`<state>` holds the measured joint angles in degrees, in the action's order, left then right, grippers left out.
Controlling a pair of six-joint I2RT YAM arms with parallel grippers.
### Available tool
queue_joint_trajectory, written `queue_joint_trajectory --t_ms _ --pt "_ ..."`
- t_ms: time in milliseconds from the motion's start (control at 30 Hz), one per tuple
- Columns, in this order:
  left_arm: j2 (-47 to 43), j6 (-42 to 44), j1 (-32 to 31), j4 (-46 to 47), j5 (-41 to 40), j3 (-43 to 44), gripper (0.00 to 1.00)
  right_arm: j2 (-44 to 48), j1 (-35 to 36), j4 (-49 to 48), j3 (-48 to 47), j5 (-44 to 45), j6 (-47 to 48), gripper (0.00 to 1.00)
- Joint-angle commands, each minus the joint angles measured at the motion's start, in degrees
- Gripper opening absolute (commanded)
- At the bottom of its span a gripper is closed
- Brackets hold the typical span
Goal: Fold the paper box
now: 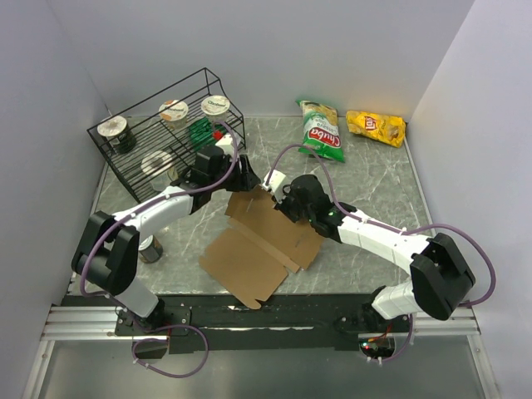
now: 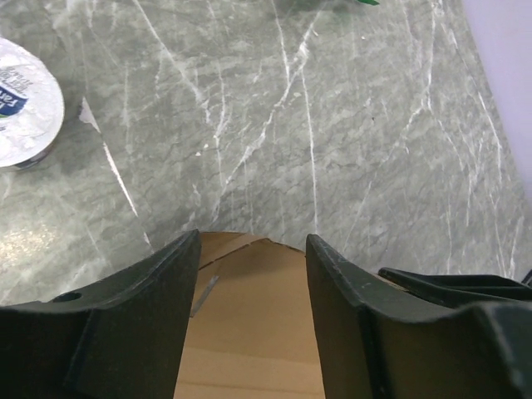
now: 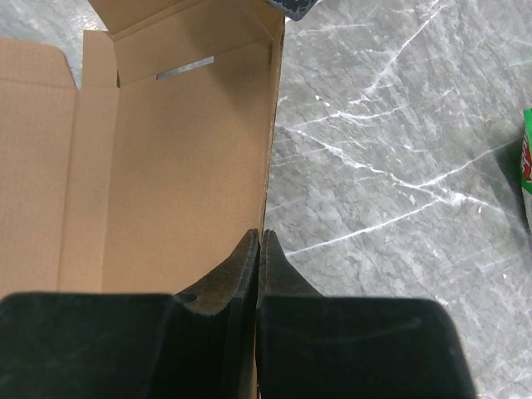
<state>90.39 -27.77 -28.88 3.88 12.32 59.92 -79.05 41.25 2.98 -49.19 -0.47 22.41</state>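
Marble-look grey-green table [image 1: 378, 191], pale walls on three sides, usual setup. Both arms are bolted on the rail along the near edge. A small dark jar [image 1: 150, 248] sits just beside the left arm.

Further in, the paper box [image 1: 262, 249] lies mid-table between the two arms. It's mostly flat and unfolded, plain brown, with one corner poking toward the rail and the far end lifted a bit where the grippers meet it.

The right gripper [image 3: 259, 234] has its jaws pressed fully together on the box's right-hand edge. From the wrist cam, that edge runs straight down into the seam between the fingers, so it looks pinched there.

The left gripper [image 2: 252, 243] is at the box's far flap with its jaws parted about halfway. The curved cardboard edge shows in the gap, but neither finger looks clamped on it. A foil-lidded cup [image 2: 25, 104] is off to the left in that wrist view.

Behind all that, there's a black wire rack [image 1: 141, 137] at the far left with a few lidded cups [image 1: 173, 109] on it. A green chip bag [image 1: 322, 133] and a yellow chip bag [image 1: 376, 126] lie near the back wall, well apart from the box.
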Motion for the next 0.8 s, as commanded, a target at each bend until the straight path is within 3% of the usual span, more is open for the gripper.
queue_joint_trajectory --t_ms 0,600,767 --pt "-0.7 -1.1 -1.4 3.7 1.9 0.2 0.58 -0.9 0.5 0.4 -1.8 0.4 0.7 0.00" --pt "2.9 -8.3 -4.8 3.8 -2.6 -2.1 0.55 -0.3 0.3 0.2 -1.6 0.4 0.6 0.00" --pt "2.2 -11.5 -4.8 9.5 0.2 -4.9 0.55 -0.2 0.5 0.0 -1.4 0.4 0.6 0.00"
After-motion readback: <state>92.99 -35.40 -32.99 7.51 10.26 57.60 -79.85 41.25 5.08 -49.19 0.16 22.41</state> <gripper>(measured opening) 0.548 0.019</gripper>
